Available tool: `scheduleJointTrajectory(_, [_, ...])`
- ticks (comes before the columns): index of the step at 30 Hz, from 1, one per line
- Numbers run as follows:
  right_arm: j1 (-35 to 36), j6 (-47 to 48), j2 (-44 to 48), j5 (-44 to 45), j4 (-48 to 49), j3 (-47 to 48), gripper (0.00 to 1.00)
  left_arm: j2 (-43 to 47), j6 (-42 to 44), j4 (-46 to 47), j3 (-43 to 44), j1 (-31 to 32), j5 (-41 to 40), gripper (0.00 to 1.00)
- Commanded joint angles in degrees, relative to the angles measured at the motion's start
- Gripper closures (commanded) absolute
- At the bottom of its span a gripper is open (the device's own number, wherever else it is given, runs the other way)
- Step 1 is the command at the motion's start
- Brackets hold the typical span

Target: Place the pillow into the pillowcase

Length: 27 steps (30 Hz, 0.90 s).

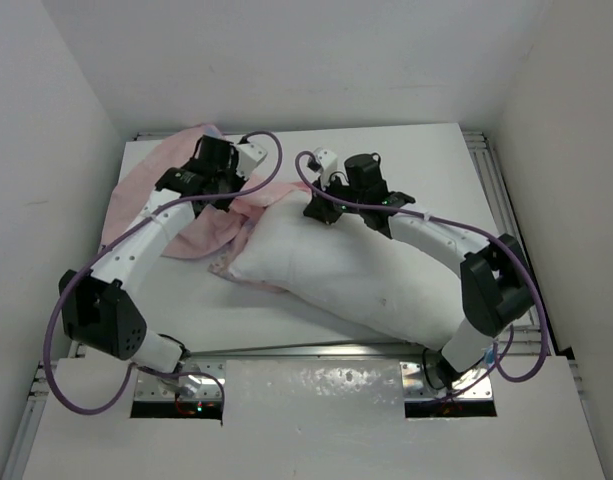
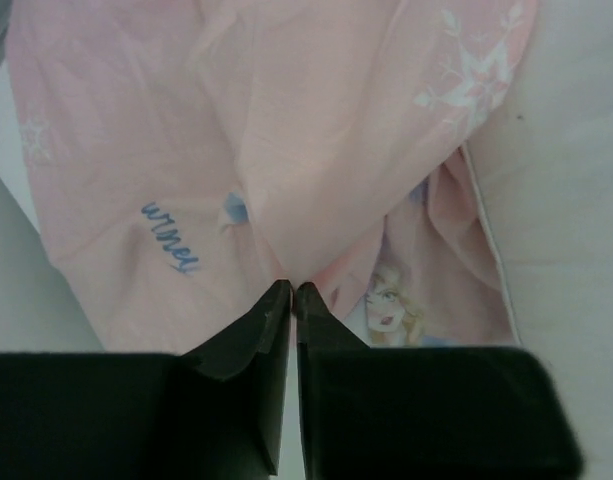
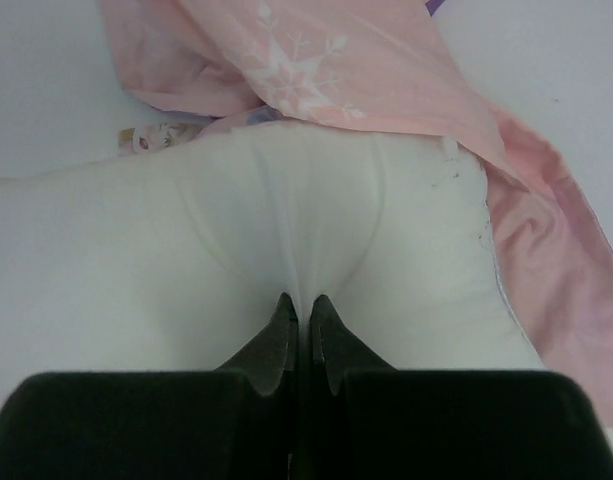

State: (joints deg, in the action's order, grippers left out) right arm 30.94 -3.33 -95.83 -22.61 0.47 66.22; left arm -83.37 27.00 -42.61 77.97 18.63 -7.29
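Note:
The plump white pillow (image 1: 356, 272) lies slantwise across the table's middle and right. The pink pillowcase (image 1: 151, 185) lies crumpled at the back left, its near edge overlapping the pillow's far left end. My left gripper (image 1: 229, 192) is shut on a pinched fold of the pillowcase (image 2: 286, 150), pale pink with a snowflake and a princess print. My right gripper (image 1: 319, 208) is shut on a pinch of the pillow's white fabric (image 3: 236, 250) near its far end. In the right wrist view the pillowcase (image 3: 366, 70) drapes over the pillow's far edge.
The white table (image 1: 426, 160) is ringed by a metal frame (image 1: 491, 190) and white walls. Purple cables loop from both arms. The arm bases stand at the near edge.

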Motion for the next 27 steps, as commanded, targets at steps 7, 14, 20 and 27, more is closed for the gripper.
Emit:
scheduleJointTrajectory(7, [-1.8,1.4,-8.1,2.2,-2.6,8.6,0.34,-21.4,-8.5,4.2,15.9,-1.8,-4.9,0.01])
scheduleJointTrajectory(14, [-1.0,10.3,8.2,4.5,1.4,1.4,0.01,-5.0,-12.0,4.5,7.1,-7.9,7.0,0.01])
scheduleJointTrajectory(20, [2.4,14.7,16.5,6.3,2.9,-2.4,0.01,3.2,-11.8,-0.5,3.5,-9.6,7.0,0.26])
scheduleJointTrajectory(27, [16.2,20.9,18.5,8.8,2.5,-9.3,0.4,-2.3,-8.6,-6.6,-10.5,-9.7,10.0,1.0])
